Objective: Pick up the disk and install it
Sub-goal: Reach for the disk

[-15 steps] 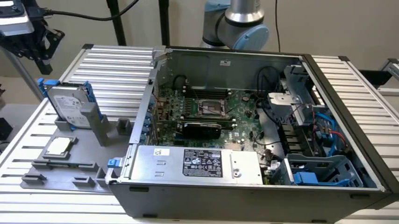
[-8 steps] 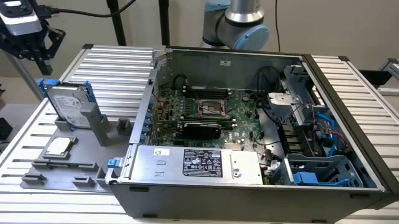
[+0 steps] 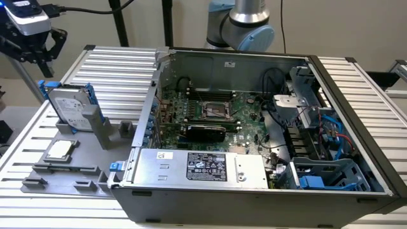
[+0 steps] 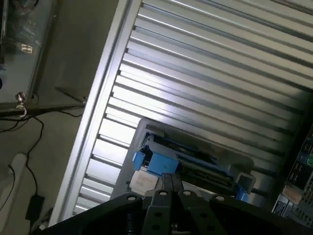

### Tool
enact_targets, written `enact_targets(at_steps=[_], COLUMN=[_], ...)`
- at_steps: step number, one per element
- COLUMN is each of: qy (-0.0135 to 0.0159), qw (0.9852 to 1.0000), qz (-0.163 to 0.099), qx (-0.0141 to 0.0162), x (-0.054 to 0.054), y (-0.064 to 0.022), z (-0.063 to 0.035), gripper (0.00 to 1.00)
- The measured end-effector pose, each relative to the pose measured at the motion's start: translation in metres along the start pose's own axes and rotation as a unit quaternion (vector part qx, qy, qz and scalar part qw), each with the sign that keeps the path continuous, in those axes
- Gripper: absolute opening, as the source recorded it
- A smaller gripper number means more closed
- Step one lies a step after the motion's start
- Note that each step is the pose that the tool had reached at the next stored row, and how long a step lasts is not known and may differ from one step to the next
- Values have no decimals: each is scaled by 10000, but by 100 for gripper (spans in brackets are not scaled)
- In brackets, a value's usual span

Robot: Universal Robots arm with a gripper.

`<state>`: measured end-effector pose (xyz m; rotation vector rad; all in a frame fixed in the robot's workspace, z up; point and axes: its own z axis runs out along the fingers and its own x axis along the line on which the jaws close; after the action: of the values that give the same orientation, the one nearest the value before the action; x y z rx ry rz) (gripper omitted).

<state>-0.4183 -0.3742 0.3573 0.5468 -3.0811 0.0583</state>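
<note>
Slatted table (image 3: 121, 62) bears case (image 3: 254, 202), grey fixture (image 3: 66, 177)

Silvery metal disk (image 3: 66, 107), blue plastic frame (image 3: 89, 95)

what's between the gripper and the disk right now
Nothing, bare air: in the exterior view the gripper hangs above the disk, standing upright in its grey holder.
</note>
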Motion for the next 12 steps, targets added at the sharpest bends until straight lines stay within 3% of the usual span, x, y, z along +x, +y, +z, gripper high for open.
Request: enact_targets(at_steps=[6,12], qy=[-19,-37], qw=[9985,9941], qz=[-539,-1087], qx=[10,20], x=[0,-1], y=[0,1], z=[14,28], gripper=[0,0])
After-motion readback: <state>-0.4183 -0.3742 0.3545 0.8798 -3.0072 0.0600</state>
